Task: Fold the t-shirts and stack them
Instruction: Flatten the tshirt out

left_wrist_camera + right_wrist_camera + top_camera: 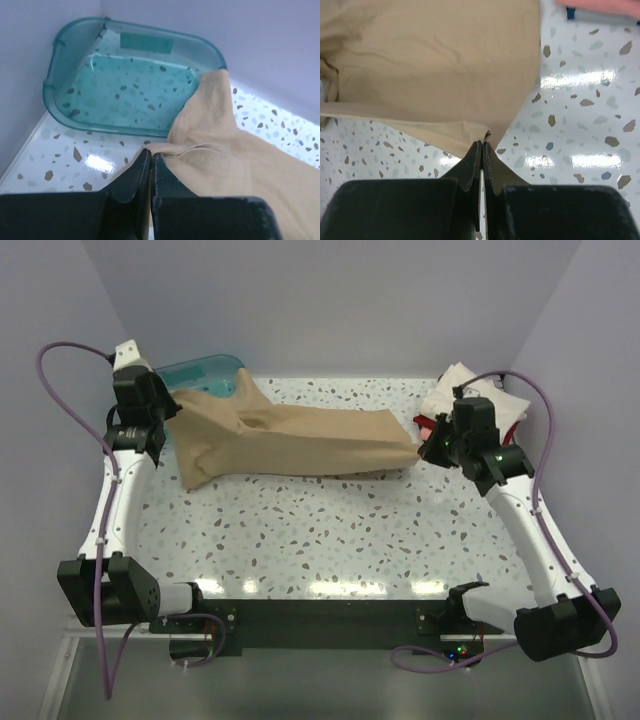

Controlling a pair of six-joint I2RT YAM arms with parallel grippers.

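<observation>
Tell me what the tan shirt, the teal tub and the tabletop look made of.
The tan t-shirt: soft matte knit, likely cotton; it drapes and creases. The teal tub: translucent glossy plastic; the speckles show through it. The table: hard glossy terrazzo-look surface, stone or laminate unclear; it mirrors the lights.

No text, brand, number or sign can be read in any view. The teal tub point(60, 70) has a rectangular label patch point(146, 42) on its far wall, with no lettering legible. The tan shirt point(290, 440) is plain cloth.
</observation>
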